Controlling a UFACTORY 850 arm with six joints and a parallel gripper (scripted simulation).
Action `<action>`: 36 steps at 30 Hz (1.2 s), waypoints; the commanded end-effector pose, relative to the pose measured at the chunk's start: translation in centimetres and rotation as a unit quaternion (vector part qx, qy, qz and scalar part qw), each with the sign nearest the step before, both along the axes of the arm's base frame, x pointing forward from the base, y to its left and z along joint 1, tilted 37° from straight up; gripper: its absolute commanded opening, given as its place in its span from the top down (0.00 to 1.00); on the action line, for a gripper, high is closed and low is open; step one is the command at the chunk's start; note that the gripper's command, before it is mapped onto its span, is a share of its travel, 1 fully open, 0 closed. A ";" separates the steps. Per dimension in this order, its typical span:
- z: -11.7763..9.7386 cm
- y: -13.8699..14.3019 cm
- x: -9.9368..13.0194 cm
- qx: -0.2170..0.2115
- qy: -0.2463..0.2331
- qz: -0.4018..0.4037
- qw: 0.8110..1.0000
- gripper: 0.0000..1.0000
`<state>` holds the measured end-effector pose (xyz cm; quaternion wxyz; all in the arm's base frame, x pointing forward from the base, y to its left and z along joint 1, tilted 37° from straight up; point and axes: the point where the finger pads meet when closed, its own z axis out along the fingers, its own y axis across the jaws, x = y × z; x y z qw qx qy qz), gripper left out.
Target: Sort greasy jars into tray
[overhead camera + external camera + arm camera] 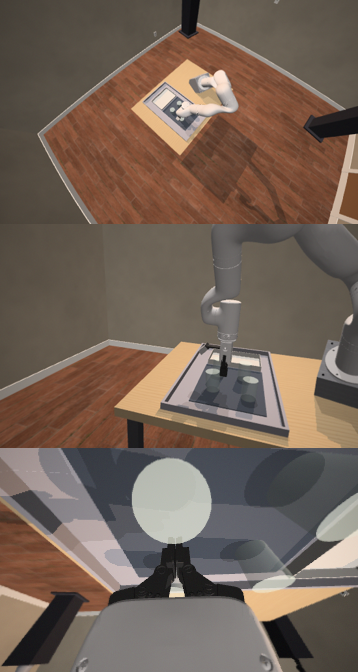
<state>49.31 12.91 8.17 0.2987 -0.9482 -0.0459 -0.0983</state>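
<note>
Four clear glass jars stand mouth down on the dark mat (228,394): far left (213,376), far right (250,383), near left (211,393) and near right (248,401). My gripper (223,372) is shut and empty, its fingers low at the right side of the far-left jar. In the wrist view the closed fingertips stand right at the edge of that jar's pale round end (171,500); I cannot tell if they touch. Another jar (272,579) lies to the right of the fingers. The cream tray (235,359) stands just behind the mat, with no jar in it.
The mat and tray sit on a grey steel top with a raised rim (180,380), on a wooden table. My arm's base (338,377) stands at the table's right. From above, the arm covers part of the mat (185,118).
</note>
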 end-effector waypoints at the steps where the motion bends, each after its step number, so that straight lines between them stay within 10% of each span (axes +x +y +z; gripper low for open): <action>1: 0.1 0.0 0.1 0.000 -0.001 0.000 1.000 1.00; 36: -0.9 0.3 -2.1 0.000 -0.001 0.000 1.000 1.00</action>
